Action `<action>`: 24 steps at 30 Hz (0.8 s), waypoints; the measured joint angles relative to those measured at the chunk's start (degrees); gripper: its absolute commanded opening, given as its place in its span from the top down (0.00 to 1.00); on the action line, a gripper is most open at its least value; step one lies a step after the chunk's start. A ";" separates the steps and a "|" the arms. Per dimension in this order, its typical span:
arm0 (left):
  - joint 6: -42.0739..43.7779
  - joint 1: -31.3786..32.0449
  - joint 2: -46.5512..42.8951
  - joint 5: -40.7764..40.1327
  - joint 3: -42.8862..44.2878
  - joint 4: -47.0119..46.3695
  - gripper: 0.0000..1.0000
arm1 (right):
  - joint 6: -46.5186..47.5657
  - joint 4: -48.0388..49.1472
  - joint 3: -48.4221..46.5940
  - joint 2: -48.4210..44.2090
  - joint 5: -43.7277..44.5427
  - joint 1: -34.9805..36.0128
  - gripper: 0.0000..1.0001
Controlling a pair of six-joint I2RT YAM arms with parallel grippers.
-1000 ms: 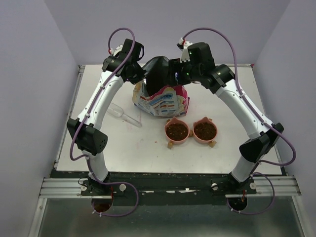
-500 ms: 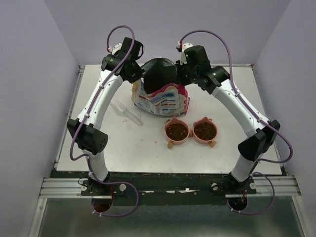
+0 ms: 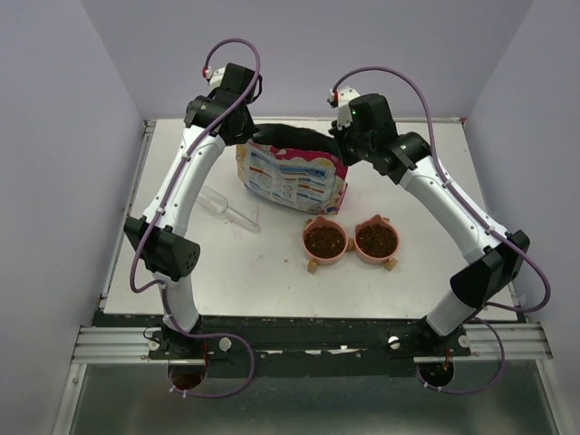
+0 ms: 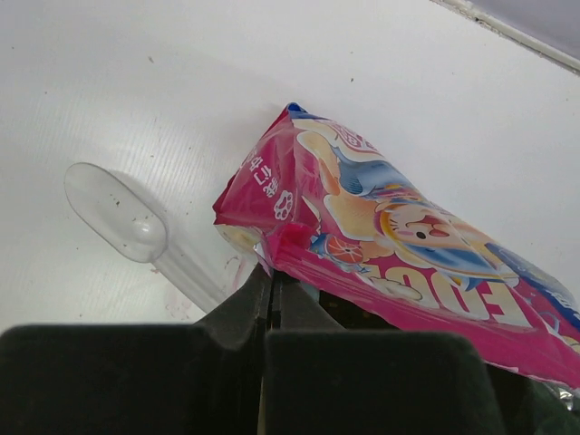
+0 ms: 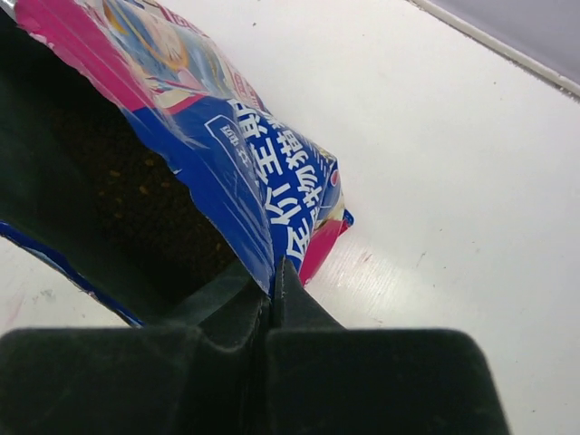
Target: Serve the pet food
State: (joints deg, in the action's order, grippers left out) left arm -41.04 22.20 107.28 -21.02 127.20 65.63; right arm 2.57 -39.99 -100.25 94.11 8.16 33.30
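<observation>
Between the closed tips of the left gripper (image 4: 270, 276), in its wrist view, we see the pink top seam of the bag (image 4: 399, 245) pinched flat, with the bag's printed face running ahead and to the right. The clear plastic scoop (image 4: 118, 213) lies on the white table (image 4: 181, 72) ahead and to the left, apart from the bag. In the right wrist view the right gripper (image 5: 275, 276) is likewise clamped shut on a thin edge of the bag, at the rim of its mouth. The dark inside opens up to the left of it, and we cannot tell how much is in there. From the top view the two grippers hold opposite ends of the bag's upper edge, so it is stretched between them. The pet food (image 3: 324, 241) that we can see fills both pink bowls (image 3: 305, 243), which stand nearer the arm bases than either gripper, near the bag's lower edge. We judge the serving itself done: both bowls are filled and the scoop is set down. What looks left is to close or set down the bag and let go.
</observation>
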 measured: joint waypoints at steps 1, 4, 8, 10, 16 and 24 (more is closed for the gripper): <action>0.81 0.00 0.00 0.11 0.00 -0.33 1.00 | -0.15 -0.48 -0.48 0.09 -0.50 -0.31 0.87; 1.75 -0.07 0.00 0.37 0.00 -0.87 1.00 | -1.03 -3.76 -4.11 1.44 -3.30 -0.83 0.86; 1.27 -0.87 0.00 1.03 -0.07 -0.94 1.00 | -2.34 -8.39 -10.95 3.74 -7.96 -1.27 1.00; 0.50 -1.46 0.00 1.03 -0.04 -0.70 1.00 | -3.23 -9.88 -11.91 4.04 -8.11 -1.27 1.00; -0.74 -1.90 0.00 1.14 1.79 1.49 1.00 | -6.21 -10.56 -10.91 3.54 -3.65 -0.83 1.00; 4.85 -2.51 -0.24 1.84 4.31 0.68 1.00 | -7.43 -8.63 -5.40 -0.70 -9.38 -0.20 1.00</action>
State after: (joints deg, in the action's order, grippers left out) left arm -36.18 19.68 107.04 -19.18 131.50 66.30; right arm -4.86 -48.62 -105.65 93.41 -1.21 33.10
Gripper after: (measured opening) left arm 0.009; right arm 0.008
